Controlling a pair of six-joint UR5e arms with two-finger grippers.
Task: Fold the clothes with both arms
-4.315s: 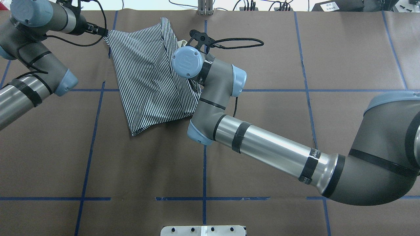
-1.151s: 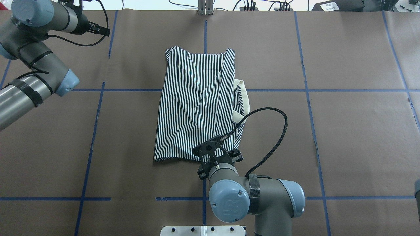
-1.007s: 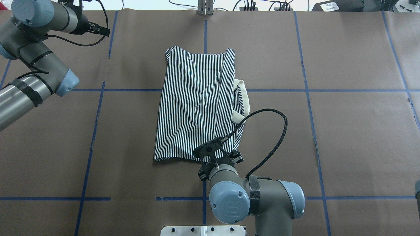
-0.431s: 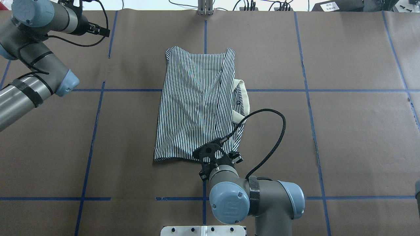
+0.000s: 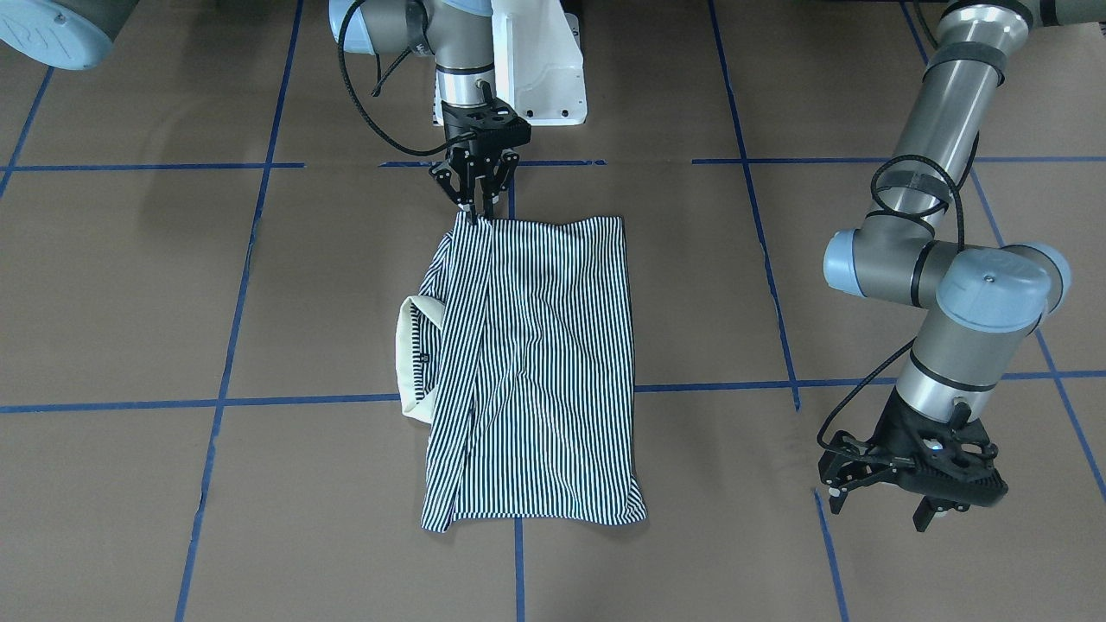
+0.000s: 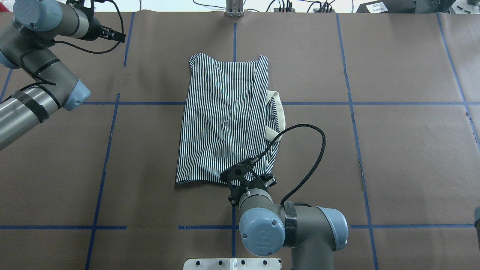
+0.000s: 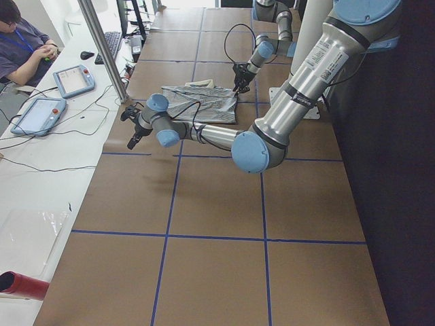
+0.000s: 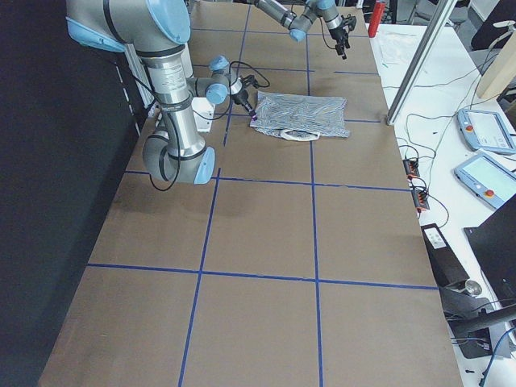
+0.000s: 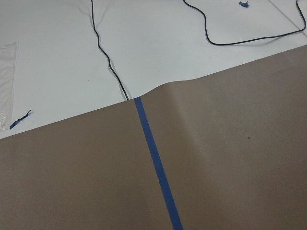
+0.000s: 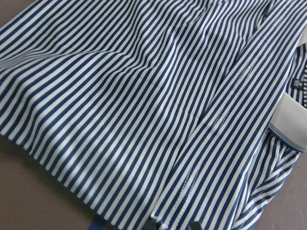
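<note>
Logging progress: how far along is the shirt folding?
Done: the navy-and-white striped polo shirt lies folded into a narrow rectangle, cream collar poking out. In hand: the right black two-finger gripper sits at its robot-side edge; left gripper hangs aside. Left: probably folding it crosswise.

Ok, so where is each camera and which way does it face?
Front-facing: across the table, looking steeply down; left arm, right arm, shirt.
Overhead: behind the arms, looking down; both arms.
Exterior left: table's left end; left arm near.
Exterior right: right end; right arm near.
Left wrist: table, blue tape; no gripper.
Right wrist: shirt close up; right gripper tips.
Exterior views share the shirt.
</note>
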